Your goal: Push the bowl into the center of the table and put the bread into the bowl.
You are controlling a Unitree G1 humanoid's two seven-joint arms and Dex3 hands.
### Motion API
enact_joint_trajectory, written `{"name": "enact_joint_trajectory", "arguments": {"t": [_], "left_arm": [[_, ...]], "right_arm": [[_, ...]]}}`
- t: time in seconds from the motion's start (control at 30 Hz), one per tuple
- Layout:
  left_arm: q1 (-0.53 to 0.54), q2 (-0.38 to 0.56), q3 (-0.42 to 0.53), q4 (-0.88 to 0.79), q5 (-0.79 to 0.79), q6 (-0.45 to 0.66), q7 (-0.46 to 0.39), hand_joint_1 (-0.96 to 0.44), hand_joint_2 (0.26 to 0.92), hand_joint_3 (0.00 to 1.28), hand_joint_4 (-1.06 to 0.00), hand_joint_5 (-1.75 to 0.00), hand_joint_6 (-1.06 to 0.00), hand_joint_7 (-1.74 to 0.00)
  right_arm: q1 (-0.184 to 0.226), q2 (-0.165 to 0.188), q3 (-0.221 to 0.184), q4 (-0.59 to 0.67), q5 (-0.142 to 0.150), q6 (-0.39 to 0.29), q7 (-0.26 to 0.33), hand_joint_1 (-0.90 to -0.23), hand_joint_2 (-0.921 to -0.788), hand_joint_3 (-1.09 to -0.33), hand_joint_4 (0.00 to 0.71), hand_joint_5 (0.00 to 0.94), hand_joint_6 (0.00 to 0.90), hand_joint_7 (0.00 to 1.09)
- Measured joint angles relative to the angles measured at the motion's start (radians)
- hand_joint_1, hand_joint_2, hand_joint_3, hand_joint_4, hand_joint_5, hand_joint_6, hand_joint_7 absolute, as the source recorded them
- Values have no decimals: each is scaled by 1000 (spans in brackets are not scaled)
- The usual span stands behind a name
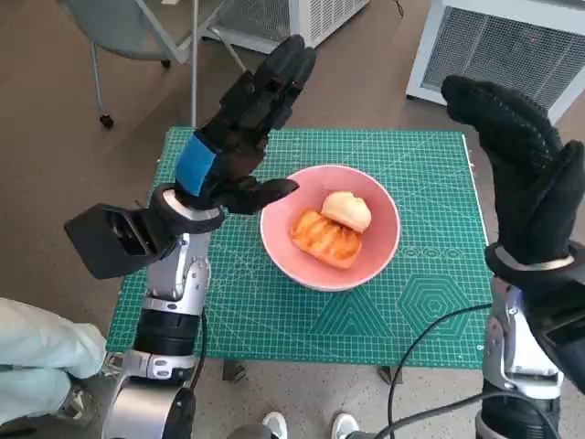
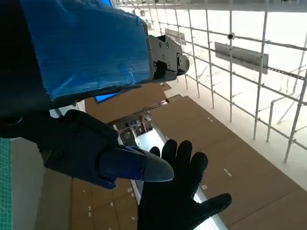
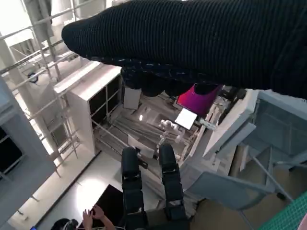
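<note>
In the head view a pink bowl (image 1: 379, 251) stands near the middle of the green cutting mat (image 1: 430, 302). Two pieces of bread lie inside it: an orange-brown glazed piece (image 1: 325, 239) and a pale round bun (image 1: 347, 211). My left hand (image 1: 239, 133) is raised above the mat's left part, fingers stretched out and apart, holding nothing. My right hand (image 1: 512, 151) is lifted over the mat's right edge, fingers straight, empty. The left wrist view shows the left hand (image 2: 86, 67) with the gloved right hand (image 2: 180, 191) beyond it, fingers spread. In the right wrist view the glove (image 3: 201, 43) fills the top.
A chair (image 1: 137, 37) stands on the floor beyond the table's far left corner, with white cabinets (image 1: 498, 46) behind the far right. A person's light trouser leg (image 1: 41, 352) shows at the left edge. Black cables (image 1: 430, 343) hang by my right arm.
</note>
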Motion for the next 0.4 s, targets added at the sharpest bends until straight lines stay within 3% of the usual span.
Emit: {"name": "enact_joint_trajectory", "arguments": {"t": [0.4], "left_arm": [[16,-3,12,-35,0,31,22,-634,921,306,-8,-3,-138,-1]], "right_arm": [[0,2,21,-9,-5,10,0,-693,-921,-692,70,1,-1,415]]}}
